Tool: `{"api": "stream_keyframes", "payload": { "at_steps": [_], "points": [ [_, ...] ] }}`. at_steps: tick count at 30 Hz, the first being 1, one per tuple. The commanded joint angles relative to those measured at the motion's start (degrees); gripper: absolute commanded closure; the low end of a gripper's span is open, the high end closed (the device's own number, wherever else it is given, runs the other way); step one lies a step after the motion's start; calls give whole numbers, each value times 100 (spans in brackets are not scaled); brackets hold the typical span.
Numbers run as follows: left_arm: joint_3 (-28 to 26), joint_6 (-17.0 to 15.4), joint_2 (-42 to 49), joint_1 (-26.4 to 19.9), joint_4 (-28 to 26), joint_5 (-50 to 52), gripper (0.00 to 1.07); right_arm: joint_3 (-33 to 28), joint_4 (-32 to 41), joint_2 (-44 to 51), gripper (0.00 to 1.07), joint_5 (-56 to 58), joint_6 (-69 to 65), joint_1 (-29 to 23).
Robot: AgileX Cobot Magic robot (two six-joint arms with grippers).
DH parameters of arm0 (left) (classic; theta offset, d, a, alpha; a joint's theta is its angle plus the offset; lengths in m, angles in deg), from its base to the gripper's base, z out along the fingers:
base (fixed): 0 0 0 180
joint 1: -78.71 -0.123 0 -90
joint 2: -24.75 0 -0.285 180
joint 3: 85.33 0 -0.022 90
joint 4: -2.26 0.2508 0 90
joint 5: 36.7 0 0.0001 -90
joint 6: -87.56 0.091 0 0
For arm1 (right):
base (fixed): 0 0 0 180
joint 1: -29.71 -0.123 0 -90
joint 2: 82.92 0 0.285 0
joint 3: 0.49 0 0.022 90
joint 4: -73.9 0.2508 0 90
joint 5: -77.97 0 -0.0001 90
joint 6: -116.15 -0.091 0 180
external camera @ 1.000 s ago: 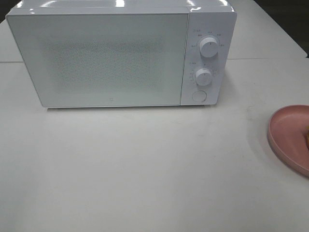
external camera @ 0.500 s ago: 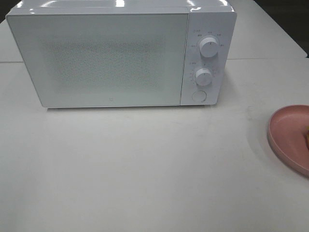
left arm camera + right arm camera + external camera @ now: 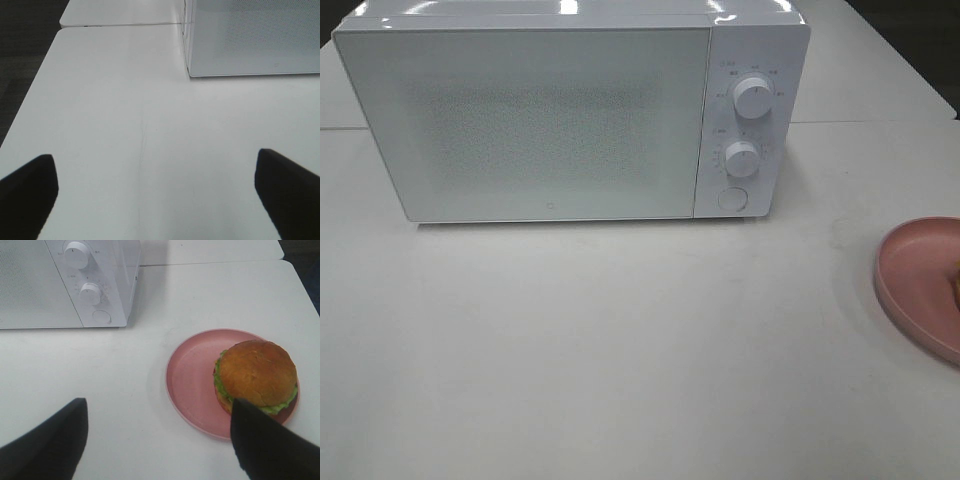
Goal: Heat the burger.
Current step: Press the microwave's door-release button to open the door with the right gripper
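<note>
We see the burger (image 3: 256, 376) sitting on a round pink plate (image 3: 192, 385). Its domed bun is glossy and golden-brown, and ruffled green lettuce frills out beneath it. From the high camera the plate lies at the 3 o'clock edge of the matte white table (image 3: 620, 350). The burger sits toward the plate's own 3 o'clock side and is largely cut off by the frame. A boxy white microwave (image 3: 520, 120) stands at 12 o'clock with its finely speckled door closed. Two round knobs (image 3: 752, 96) and a round button (image 3: 731, 199) mark its smooth panel. The right gripper (image 3: 157, 410) hangs near the plate, dark fingers apart and holding nothing. The left gripper (image 3: 154, 165) likewise gapes wide over the tabletop.
</note>
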Motion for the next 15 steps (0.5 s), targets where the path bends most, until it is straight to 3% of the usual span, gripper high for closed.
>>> {"api": "stream_keyframes", "payload": {
  "at_steps": [1, 15],
  "points": [
    [11, 0, 160, 23, -6, 29, 7, 34, -40, -350, 32, -453, 17, 6],
    [11, 0, 160, 23, -6, 29, 7, 34, -40, -1530, 32, -1570, 17, 6]
  ]
}}
